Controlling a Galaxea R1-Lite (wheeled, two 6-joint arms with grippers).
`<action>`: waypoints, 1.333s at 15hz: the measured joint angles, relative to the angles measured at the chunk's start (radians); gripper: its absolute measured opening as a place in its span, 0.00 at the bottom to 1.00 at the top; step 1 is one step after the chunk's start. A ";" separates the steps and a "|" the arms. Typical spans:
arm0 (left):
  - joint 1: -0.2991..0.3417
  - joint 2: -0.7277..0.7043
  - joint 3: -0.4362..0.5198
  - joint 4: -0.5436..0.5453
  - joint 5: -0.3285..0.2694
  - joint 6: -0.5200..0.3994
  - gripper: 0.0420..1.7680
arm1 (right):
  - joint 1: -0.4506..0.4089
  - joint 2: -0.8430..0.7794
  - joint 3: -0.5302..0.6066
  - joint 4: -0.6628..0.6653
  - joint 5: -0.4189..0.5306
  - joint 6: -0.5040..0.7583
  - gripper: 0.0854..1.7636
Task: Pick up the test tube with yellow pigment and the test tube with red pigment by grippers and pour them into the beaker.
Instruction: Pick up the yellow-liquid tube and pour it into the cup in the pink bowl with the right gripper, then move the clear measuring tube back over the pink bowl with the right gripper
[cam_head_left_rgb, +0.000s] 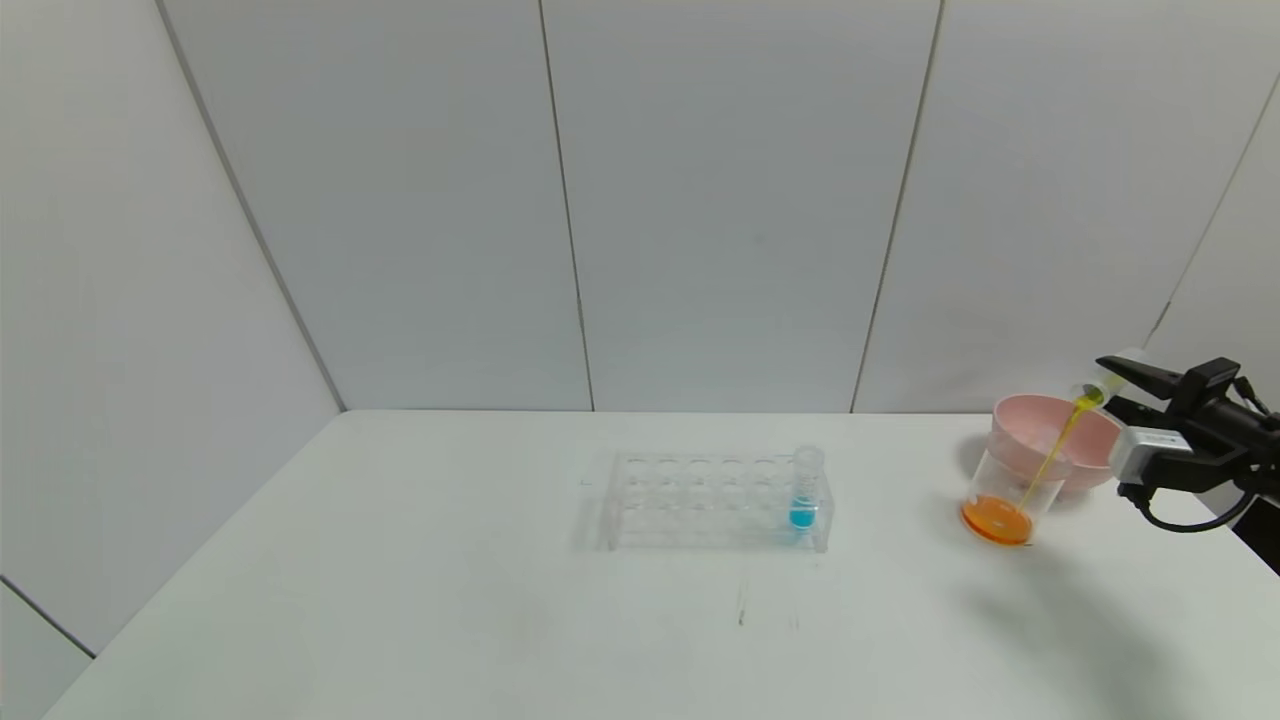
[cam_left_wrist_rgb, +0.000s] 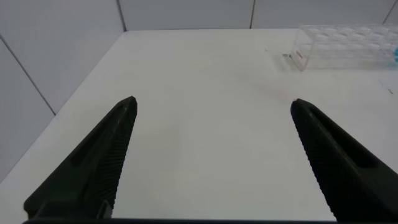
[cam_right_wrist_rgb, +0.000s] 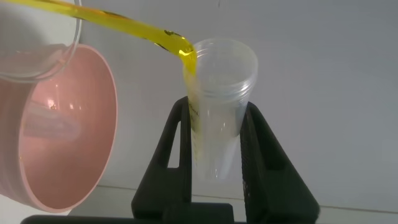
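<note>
Right claw (cam_head_left_rgb: 1110, 385) clamps tilted test tube with yellow pigment (cam_right_wrist_rgb: 219, 99), streaming into beaker (cam_head_left_rgb: 1008, 500); left claw (cam_left_wrist_rgb: 214, 162) spread, idle.

A clear plastic tube rack (cam_head_left_rgb: 715, 498) stood near the middle of a white desk (cam_head_left_rgb: 420, 600). One tube with blue liquid (cam_head_left_rgb: 804, 490) sat upright in its right end. A pink bowl (cam_head_left_rgb: 1040, 430) rested far right, against grey wall panels (cam_head_left_rgb: 720, 200).

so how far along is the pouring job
Red looks done: orange liquid already sits in the beaker. In hand: the right gripper tilts the test tube with yellow pigment, a yellow stream running in. Left: emptying it. The left gripper idles, jaws open.
</note>
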 joint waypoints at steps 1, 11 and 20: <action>0.000 0.000 0.000 0.000 0.000 0.000 1.00 | 0.000 0.000 0.001 0.000 -0.016 -0.013 0.26; 0.000 0.000 0.000 0.000 0.000 0.000 1.00 | 0.034 -0.002 0.002 -0.001 -0.026 -0.050 0.26; 0.000 0.000 0.000 0.000 0.000 0.000 1.00 | 0.066 -0.010 -0.147 0.230 -0.300 0.618 0.26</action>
